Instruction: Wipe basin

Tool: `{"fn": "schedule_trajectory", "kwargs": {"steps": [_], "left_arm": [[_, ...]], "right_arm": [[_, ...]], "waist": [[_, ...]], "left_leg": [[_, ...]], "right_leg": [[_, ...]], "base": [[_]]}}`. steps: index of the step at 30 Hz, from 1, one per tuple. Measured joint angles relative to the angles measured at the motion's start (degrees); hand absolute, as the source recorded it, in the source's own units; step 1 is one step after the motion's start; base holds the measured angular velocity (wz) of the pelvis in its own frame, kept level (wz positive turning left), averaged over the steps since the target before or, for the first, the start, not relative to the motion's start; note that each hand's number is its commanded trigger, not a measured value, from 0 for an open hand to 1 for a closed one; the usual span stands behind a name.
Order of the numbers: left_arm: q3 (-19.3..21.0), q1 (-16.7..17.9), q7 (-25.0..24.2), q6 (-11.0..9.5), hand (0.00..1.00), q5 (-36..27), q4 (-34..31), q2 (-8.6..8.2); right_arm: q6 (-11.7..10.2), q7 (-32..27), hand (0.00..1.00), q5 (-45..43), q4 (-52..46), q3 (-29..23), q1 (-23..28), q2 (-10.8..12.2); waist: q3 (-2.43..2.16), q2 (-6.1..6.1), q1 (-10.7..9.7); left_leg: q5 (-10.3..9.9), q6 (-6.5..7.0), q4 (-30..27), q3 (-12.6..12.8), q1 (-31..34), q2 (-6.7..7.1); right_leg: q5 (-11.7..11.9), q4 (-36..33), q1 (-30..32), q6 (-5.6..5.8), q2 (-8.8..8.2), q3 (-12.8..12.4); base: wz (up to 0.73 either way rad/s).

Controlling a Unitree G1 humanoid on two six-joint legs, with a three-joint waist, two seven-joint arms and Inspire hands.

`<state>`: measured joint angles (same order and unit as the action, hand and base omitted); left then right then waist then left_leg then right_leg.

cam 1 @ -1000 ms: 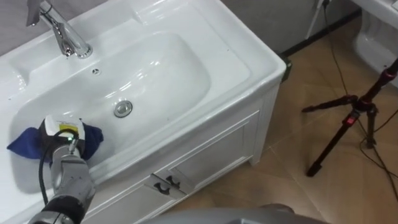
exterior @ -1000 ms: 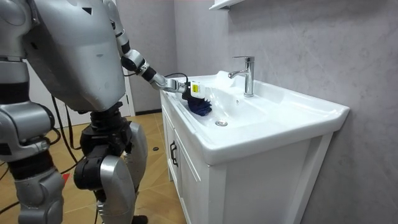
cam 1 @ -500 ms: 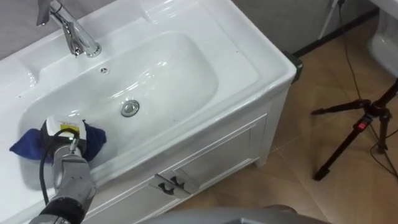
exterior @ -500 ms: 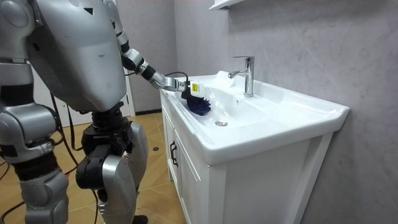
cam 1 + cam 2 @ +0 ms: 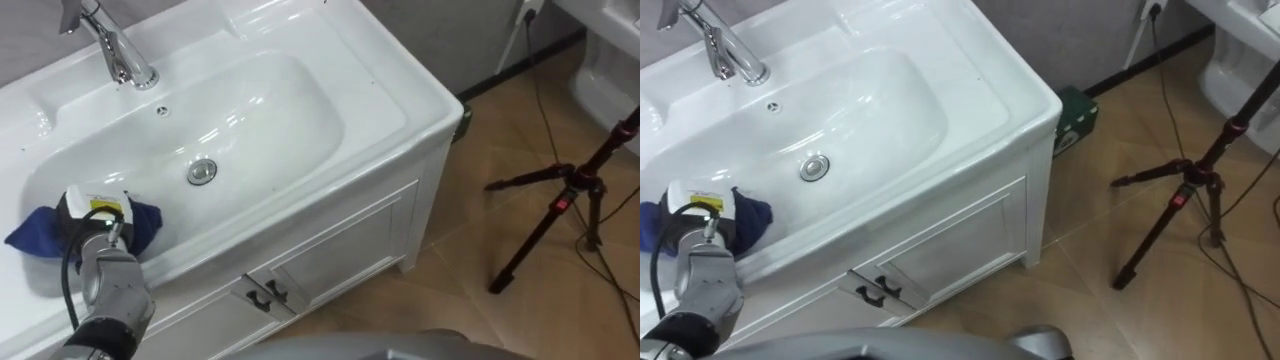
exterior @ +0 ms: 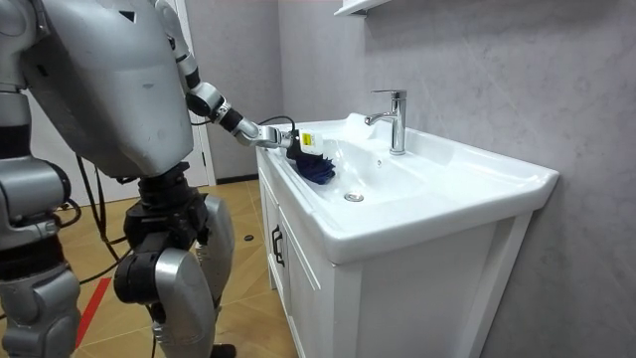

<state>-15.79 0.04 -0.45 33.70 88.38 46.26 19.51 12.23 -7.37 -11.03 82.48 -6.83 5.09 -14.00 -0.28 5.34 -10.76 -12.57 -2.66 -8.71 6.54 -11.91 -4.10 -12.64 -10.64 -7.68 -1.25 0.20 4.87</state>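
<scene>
The white basin (image 5: 262, 98) is set in a white vanity, with a chrome faucet (image 5: 116, 52) at its back and a drain (image 5: 202, 171) in the middle. A dark blue cloth (image 5: 30, 232) lies bunched on the basin's left slope near the front rim. My left hand (image 5: 90, 208) rests on top of it, its back toward me and the cloth spreading out on both sides. In the room view the left hand (image 6: 304, 141) reaches over the rim onto the cloth (image 6: 318, 170) while I stand in front of the vanity.
Below the basin, cabinet doors (image 5: 330, 250) carry dark handles (image 5: 262, 296). A black tripod (image 5: 562, 200) stands on the tiled floor at the right, with cables running to the wall. A green box (image 5: 1076, 115) sits beside the vanity's far corner.
My left hand and the cloth have slid a little to the left along the basin, away from the drain. The head camera has shifted too.
</scene>
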Motion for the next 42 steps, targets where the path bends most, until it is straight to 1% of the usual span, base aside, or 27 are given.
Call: {"fn": "schedule_trajectory", "kwargs": {"steps": [1,3,4,7,8,9,12,13,17,20,23,24,25,26,27,28,29,30,31,32,33,34,35,37,38,40,42], "left_arm": [[0.19,0.00,0.00,0.16,1.00,0.00,0.04,-0.22],[0.35,0.01,0.00,0.39,1.00,0.00,0.36,-0.79],[0.33,0.03,-0.01,0.39,1.00,0.00,0.42,-0.97],[0.34,0.03,-0.01,0.43,1.00,0.00,0.42,-1.04],[0.37,0.03,-0.02,0.43,1.00,0.00,0.42,-1.04],[0.39,0.07,-0.11,0.43,1.00,0.00,0.42,-1.04],[0.58,-0.37,-0.18,0.44,1.00,-0.17,0.24,-1.04],[0.62,-0.58,-0.18,0.44,1.00,-0.35,0.24,-1.04],[1.11,-0.89,-0.18,0.45,1.00,-0.59,0.21,-1.05],[1.49,-2.12,-0.17,0.61,1.00,-1.47,0.22,-1.04],[1.65,-5.69,-0.14,0.63,1.00,-3.19,1.46,-1.22],[1.62,-7.62,-0.02,0.58,1.00,-3.36,3.22,-1.44],[1.61,-9.20,0.34,0.58,1.00,-3.44,5.01,-1.75],[1.61,-9.92,0.59,0.59,1.00,-3.44,5.74,-2.02],[1.58,-11.27,1.49,0.63,1.00,-3.44,7.01,-2.55],[1.55,-12.43,2.34,0.75,1.00,-3.58,7.58,-2.92],[1.47,-13.21,2.75,0.77,1.00,-4.05,7.90,-3.16],[1.47,-14.47,3.56,0.83,1.00,-5.07,7.94,-3.67],[1.46,-15.63,4.20,0.81,1.00,-5.82,8.16,-4.26],[1.37,-16.26,4.64,0.80,1.00,-6.32,8.48,-4.65],[1.32,-17.49,5.67,0.82,1.00,-7.43,9.18,-5.46],[0.76,-18.44,6.63,0.81,1.00,-8.40,9.45,-5.81],[0.23,-19.01,6.97,0.82,1.00,-9.01,9.48,-5.82],[-1.28,-21.36,8.61,0.81,1.00,-10.40,11.40,-6.26],[-1.59,-21.97,9.06,0.81,1.00,-10.70,12.09,-6.50],[-2.87,-24.43,10.45,0.78,1.00,-14.48,13.72,-6.90],[-3.40,-26.02,11.68,0.73,1.00,-18.33,14.67,-7.15]], "right_arm": [[0.05,0.00,0.00,0.00,-0.08,0.00,0.23,0.04],[0.94,0.13,0.00,-0.01,-0.17,1.00,0.85,0.17],[1.29,0.29,0.00,0.00,-0.18,1.27,1.25,0.19],[2.34,1.39,0.00,0.14,-0.18,1.97,1.73,0.33],[2.58,1.51,0.00,0.24,-0.14,2.29,1.77,0.37],[2.93,1.93,0.00,0.63,-0.13,3.32,1.93,0.47],[2.90,2.73,0.00,2.96,-0.39,7.23,2.54,1.11],[3.22,3.16,0.00,3.50,-0.79,8.11,2.44,1.46],[4.23,4.00,0.00,3.67,-2.11,8.30,2.65,2.27],[5.08,4.68,0.00,3.80,-2.11,8.38,2.35,2.55],[6.17,5.02,0.00,4.25,-1.97,9.49,1.30,2.88],[6.45,5.03,0.00,4.46,-1.40,10.27,0.52,2.97],[6.59,5.03,0.00,4.47,-1.14,10.38,0.22,2.88],[6.57,5.01,0.00,4.44,-1.18,10.56,-0.03,2.80],[6.59,4.99,0.00,4.32,-1.20,10.62,-0.58,2.74],[6.63,5.00,0.00,4.09,-1.23,10.69,-1.13,2.81],[6.63,5.01,0.00,4.13,-1.34,10.70,-1.20,2.88],[6.62,5.02,0.00,4.23,-1.40,11.13,-1.28,3.02],[6.62,5.01,0.00,4.39,-1.37,11.98,-1.38,3.04],[6.62,4.99,0.00,4.50,-1.30,12.42,-1.69,3.02],[6.62,4.91,0.00,4.51,-0.92,12.47,-2.04,3.01],[6.60,4.88,0.00,4.90,-0.19,12.48,-2.90,3.05],[6.60,4.88,0.00,5.19,0.05,12.49,-3.33,3.10],[6.45,4.85,0.00,6.52,-0.01,13.05,-4.56,3.09],[6.40,4.79,0.00,6.57,0.00,13.12,-4.79,3.08],[5.75,4.60,0.00,7.96,-0.18,13.66,-6.12,3.17],[4.91,4.36,0.00,9.04,-0.29,14.91,-7.45,3.19]], "waist": [[0.01,-0.04,0.00],[0.03,-0.21,0.01],[0.03,-0.22,0.01],[0.03,-0.34,0.01],[0.09,-0.45,0.02],[0.07,-0.65,0.07],[0.05,-1.07,0.15],[-0.02,-1.25,0.18],[-0.03,-1.64,0.08],[-0.11,-1.97,0.09],[0.03,-2.71,-0.01],[0.23,-3.15,-0.04],[0.20,-3.54,-0.19],[0.13,-3.71,-0.28],[0.20,-3.97,-0.46],[0.40,-4.37,-1.39],[0.45,-4.53,-1.66],[0.60,-4.91,-1.72],[0.61,-5.06,-1.66],[0.65,-5.12,-1.83],[0.67,-5.08,-1.98],[0.72,-4.99,-2.21],[0.72,-4.99,-2.30],[0.88,-5.24,-3.25],[0.89,-5.22,-3.27],[0.93,-5.23,-3.52],[0.97,-5.29,-3.57]], "left_leg": [[0.00,0.00,0.03,0.13,-0.15,0.00],[0.00,0.00,0.07,1.05,-0.76,-0.01],[0.00,0.00,0.07,1.10,-0.86,-0.01],[0.00,0.00,0.14,1.10,-1.05,-0.02],[0.01,0.00,0.17,1.11,-1.29,-0.02],[0.01,-0.01,0.18,1.12,-1.63,-0.03],[0.01,-0.01,0.13,1.32,-1.46,-0.04],[0.01,-0.01,0.12,1.34,-1.44,-0.03],[0.01,-0.02,0.04,1.42,-1.30,-0.02],[0.14,-0.21,-0.02,1.44,0.11,-0.03],[0.28,-0.41,-0.01,1.44,1.88,-0.04],[0.32,-0.45,0.00,1.51,2.32,-0.09],[0.32,-0.45,0.00,1.84,2.73,-0.12],[0.32,-0.45,-0.02,2.31,3.14,-0.13],[0.32,-0.44,-0.07,2.82,3.85,-0.14],[0.34,-0.41,-0.04,2.79,4.71,-0.04],[0.35,-0.39,-0.01,2.83,5.15,0.03],[0.41,-0.29,0.00,2.90,5.72,0.13],[0.49,-0.16,0.00,2.85,6.43,0.29],[0.63,0.06,0.01,2.82,6.68,0.46],[0.81,0.33,-0.01,2.78,7.43,0.76],[0.86,0.41,-0.01,2.75,8.20,0.93],[0.88,0.44,0.01,2.75,8.49,0.98],[1.33,1.12,0.13,2.73,9.55,1.42],[1.39,1.20,0.15,2.74,9.83,1.52],[1.48,1.35,0.13,2.84,10.76,1.73],[1.63,1.59,0.06,2.91,11.24,1.86]], "right_leg": [[0.00,0.00,-0.08,0.00,0.00,-0.07],[0.00,-0.02,-0.55,0.00,-0.01,-0.17],[0.00,-0.04,-0.64,0.00,-0.04,-0.19],[0.00,-0.06,-0.95,0.00,-0.02,-0.05],[0.00,-0.02,-1.17,0.00,-0.02,-0.07],[-0.01,0.00,-1.56,0.01,-0.03,-0.06],[-0.12,0.13,-1.40,0.03,-0.09,-0.13],[-0.17,0.12,-1.36,0.04,-0.10,-0.13],[-0.19,0.04,-1.15,0.08,-0.12,-0.26],[-0.13,-0.40,0.39,0.10,-0.13,-0.25],[0.04,-1.28,2.59,0.10,-0.25,0.23],[0.33,-1.13,2.93,0.11,-0.19,0.25],[0.55,-1.09,3.37,0.13,-0.18,0.10],[0.67,-1.12,3.78,0.16,-0.18,-0.10],[0.95,-1.03,4.53,0.25,-0.24,-0.17],[1.13,-0.92,5.12,0.40,-0.33,-0.05],[1.16,-0.98,5.58,0.45,-0.40,0.02],[1.32,-1.01,6.23,0.55,-0.50,-0.02],[1.46,-0.99,6.75,0.66,-0.67,0.12],[1.57,-1.02,6.91,0.76,-0.80,0.16],[1.71,-1.08,7.65,0.96,-1.09,0.16],[1.84,-1.06,8.38,1.14,-1.24,0.13],[1.92,-1.05,8.71,1.22,-1.31,0.19],[2.08,-1.29,9.39,1.41,-2.02,1.44],[2.11,-1.36,9.60,1.45,-2.13,1.49],[2.27,-1.09,10.17,1.72,-2.34,1.71],[2.35,-1.21,10.88,1.86,-2.50,1.67]], "base": [[-0.07],[-0.08],[-0.04],[0.00],[0.00],[0.00],[0.04],[0.05],[0.01],[0.04],[0.08],[0.00],[-0.08],[-0.13],[-0.04],[0.04],[0.07],[0.00],[0.00],[0.03],[0.04],[0.00],[0.08],[0.15],[0.11],[0.13],[0.12]]}}
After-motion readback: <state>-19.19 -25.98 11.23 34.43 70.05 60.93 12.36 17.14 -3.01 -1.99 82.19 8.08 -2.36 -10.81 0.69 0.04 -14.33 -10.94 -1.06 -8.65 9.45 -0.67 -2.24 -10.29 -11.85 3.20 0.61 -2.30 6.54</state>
